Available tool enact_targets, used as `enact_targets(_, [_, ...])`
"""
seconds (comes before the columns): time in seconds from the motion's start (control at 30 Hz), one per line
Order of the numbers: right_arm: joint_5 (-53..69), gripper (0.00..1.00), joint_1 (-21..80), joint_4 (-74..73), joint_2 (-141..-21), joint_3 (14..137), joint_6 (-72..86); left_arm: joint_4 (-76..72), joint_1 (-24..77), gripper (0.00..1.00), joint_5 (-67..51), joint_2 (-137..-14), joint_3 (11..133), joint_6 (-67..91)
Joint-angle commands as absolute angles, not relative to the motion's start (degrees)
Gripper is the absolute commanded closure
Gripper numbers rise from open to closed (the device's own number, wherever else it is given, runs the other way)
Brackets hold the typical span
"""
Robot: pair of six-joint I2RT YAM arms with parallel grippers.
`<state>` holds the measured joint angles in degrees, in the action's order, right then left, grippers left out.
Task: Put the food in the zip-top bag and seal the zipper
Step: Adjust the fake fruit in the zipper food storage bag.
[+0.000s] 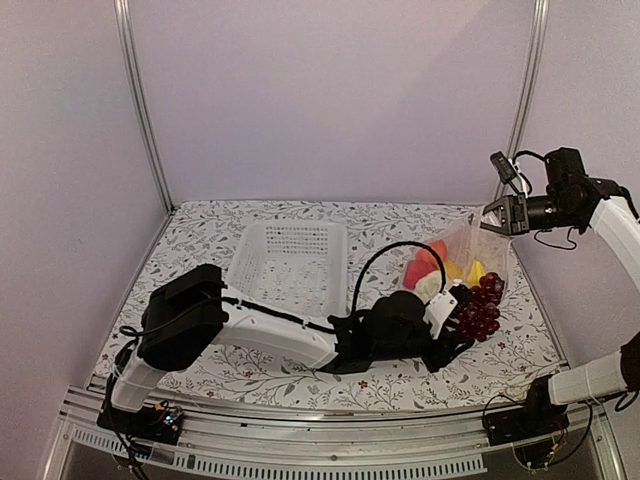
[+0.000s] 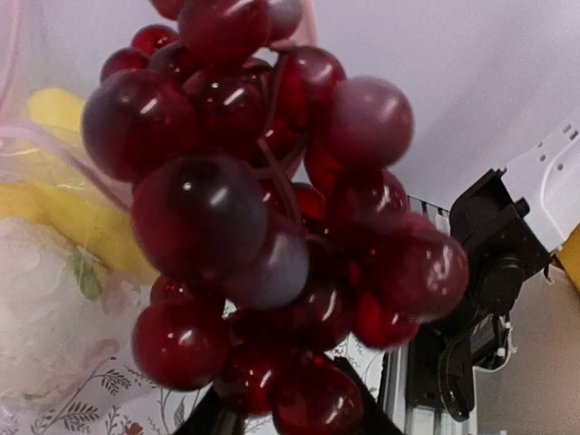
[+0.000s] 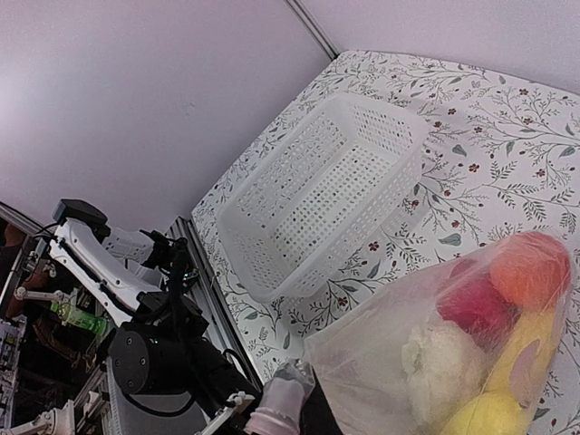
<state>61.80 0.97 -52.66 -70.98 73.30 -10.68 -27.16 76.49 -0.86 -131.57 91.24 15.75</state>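
The clear zip-top bag (image 1: 462,250) stands at the right of the table, and my right gripper (image 1: 500,215) is shut on its upper edge and holds it up. Through the plastic in the right wrist view I see the orange fruit (image 3: 536,267), the red pepper (image 3: 476,306), the white cauliflower (image 3: 442,362) and a yellow piece (image 3: 517,358). My left gripper (image 1: 455,318) is closing on the dark purple grape bunch (image 1: 480,305) and holds it against the bag's near side. The grapes (image 2: 263,208) fill the left wrist view. The zipper is not discernible.
A white perforated basket (image 1: 290,262) sits empty at the middle left of the floral tablecloth (image 1: 200,240); it also shows in the right wrist view (image 3: 326,195). The left arm lies across the table's front. The right arm's base (image 2: 489,290) stands to the front right of the grapes.
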Motion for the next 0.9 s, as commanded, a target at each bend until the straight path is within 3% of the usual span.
enact_targets(0.0, [62.2, 1.00, 0.7, -49.9, -69.4, 72.0, -10.3, -29.2, 75.4, 0.83, -1.4, -131.1, 91.8, 15.7])
enact_targets(0.1, [61.0, 1.00, 0.7, -49.0, -69.0, 70.8, -10.7, -31.5, 75.2, 1.00, -0.8, -129.1, 89.9, 15.1])
enact_targets(0.57, [56.4, 1.00, 1.4, -49.1, -69.4, 68.6, -12.3, -37.7, 76.3, 1.00, -3.8, -114.4, 81.2, 13.0])
enact_targets(0.87, [50.4, 1.00, 5.4, -56.9, -70.0, 73.3, -16.1, -30.9, 76.9, 1.00, 5.7, -114.7, 87.3, 13.2])
